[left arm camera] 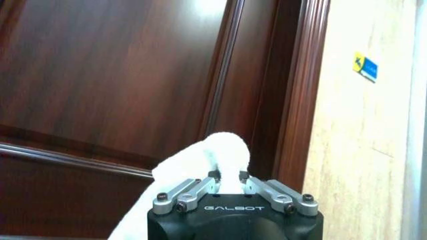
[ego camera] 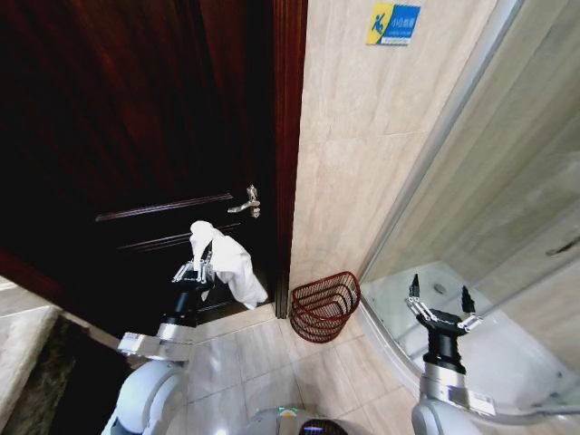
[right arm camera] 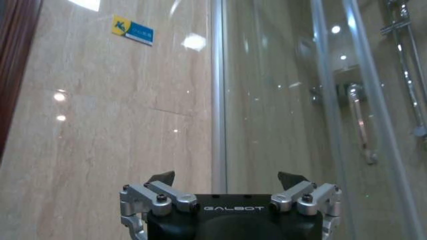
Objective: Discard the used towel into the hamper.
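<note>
Beige tiled floor meets a dark wooden door. By the door frame stands the hamper, a small reddish-brown wire-weave basket. Left gripper pinches a crumpled white towel that droops over it; right gripper hangs spread wide, empty.

The word "GALBOT" stands in pale capital letters on the black body of the left gripper and, in the same lettering, on the black body of the right gripper. High on the beige tiled wall is a small sticker, yellow at one end and blue at the other, with a blue figure on the yellow part and white writing on the blue part that is too small to read.
</note>
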### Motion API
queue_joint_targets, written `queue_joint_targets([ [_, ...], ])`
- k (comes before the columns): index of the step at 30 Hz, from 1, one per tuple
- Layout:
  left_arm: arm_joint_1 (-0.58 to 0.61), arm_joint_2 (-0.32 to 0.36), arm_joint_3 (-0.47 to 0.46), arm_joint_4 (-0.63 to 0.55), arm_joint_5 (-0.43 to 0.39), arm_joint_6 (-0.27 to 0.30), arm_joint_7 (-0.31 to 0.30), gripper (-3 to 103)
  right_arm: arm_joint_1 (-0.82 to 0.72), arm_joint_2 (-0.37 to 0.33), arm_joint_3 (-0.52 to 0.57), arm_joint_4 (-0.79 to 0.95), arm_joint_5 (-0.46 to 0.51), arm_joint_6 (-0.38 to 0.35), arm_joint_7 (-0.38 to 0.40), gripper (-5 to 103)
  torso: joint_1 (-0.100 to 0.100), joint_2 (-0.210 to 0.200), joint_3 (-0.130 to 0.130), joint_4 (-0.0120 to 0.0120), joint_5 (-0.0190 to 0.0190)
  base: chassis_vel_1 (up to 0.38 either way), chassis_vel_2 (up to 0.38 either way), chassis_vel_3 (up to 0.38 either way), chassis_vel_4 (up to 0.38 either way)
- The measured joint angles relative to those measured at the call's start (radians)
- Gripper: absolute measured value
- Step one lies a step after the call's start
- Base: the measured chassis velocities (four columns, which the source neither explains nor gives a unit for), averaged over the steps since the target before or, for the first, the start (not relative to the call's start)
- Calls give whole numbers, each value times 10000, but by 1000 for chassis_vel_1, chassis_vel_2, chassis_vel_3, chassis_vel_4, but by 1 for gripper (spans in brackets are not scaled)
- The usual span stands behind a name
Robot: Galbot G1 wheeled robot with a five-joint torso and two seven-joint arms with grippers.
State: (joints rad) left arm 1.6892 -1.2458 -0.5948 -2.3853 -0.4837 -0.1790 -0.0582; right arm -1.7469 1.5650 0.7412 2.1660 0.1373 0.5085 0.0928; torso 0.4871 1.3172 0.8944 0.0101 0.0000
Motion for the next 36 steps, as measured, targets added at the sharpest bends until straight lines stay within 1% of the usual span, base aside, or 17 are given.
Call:
queue_joint_targets([
  [6,7,9,-13,35,17,-13,-19,8,26,-4,23,-70,1,74,7,100,-10,6,-4,1,0,127,-141,-129,131],
  [8,1,10,-31,74,74,-113,9,8,32,-5,35,-100,6,98,16,100,-10,6,-4,0,1,56,-66,-93,57],
  [11,-5,8,-48,138,271,-190,110,8,63,8,15,-117,4,122,30,100,-1,4,0,0,-1,0,0,0,0],
  [22,-25,-10,32,204,642,-195,232,8,65,5,64,-175,-32,151,74,100,0,0,0,1,0,-3,3,4,-5],
  [36,-23,24,32,168,636,-201,247,8,74,14,66,-206,-43,191,77,100,0,1,0,1,0,-60,-70,-67,-56],
])
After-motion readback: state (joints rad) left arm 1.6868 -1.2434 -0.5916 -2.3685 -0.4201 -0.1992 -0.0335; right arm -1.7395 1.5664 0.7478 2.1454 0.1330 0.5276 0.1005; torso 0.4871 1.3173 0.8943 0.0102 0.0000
